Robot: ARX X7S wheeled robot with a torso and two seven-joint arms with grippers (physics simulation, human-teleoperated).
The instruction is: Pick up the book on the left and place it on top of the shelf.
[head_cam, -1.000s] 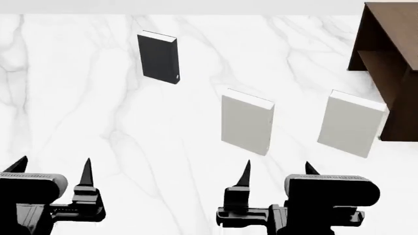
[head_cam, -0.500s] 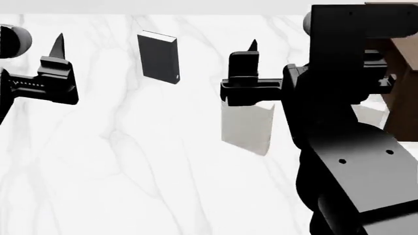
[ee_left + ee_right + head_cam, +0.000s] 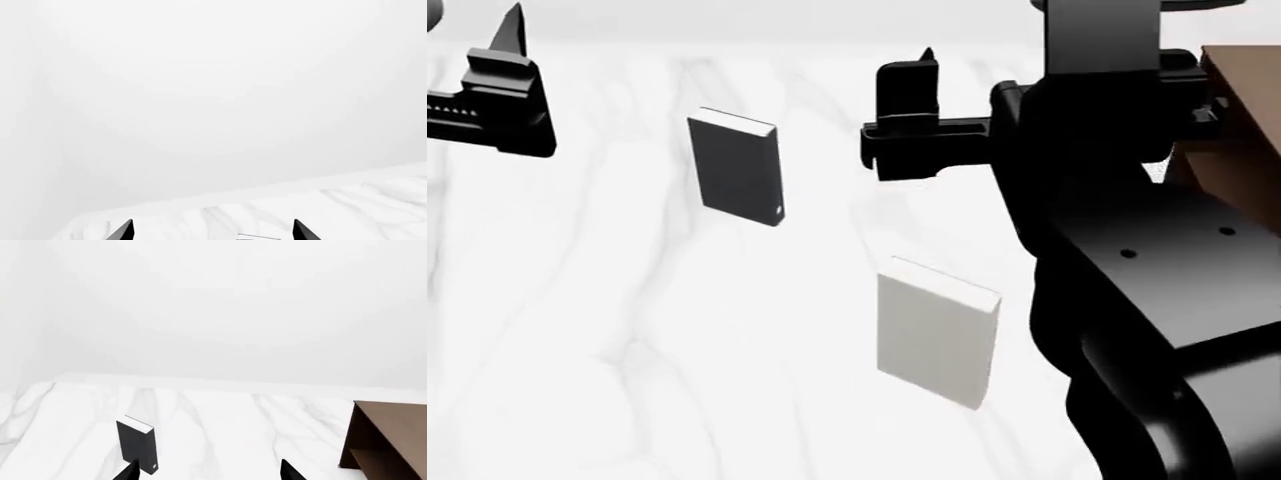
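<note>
While the book point(image 3: 737, 167) stands untouched on the table point(image 3: 627, 350), well left of the shelf point(image 3: 1234, 150), the reach is only beginning. Both grippers, left point(image 3: 212, 231) and right point(image 3: 210, 471), hang spread and empty. Next, one must descend over the book.

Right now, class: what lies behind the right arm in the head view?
Only an edge of the brown shelf shows past the right arm. The arm covers the marble table there, so anything lying on it cannot be seen.

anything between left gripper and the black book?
Nothing: in the head view only bare marble table separates the left gripper from the black book.
</note>
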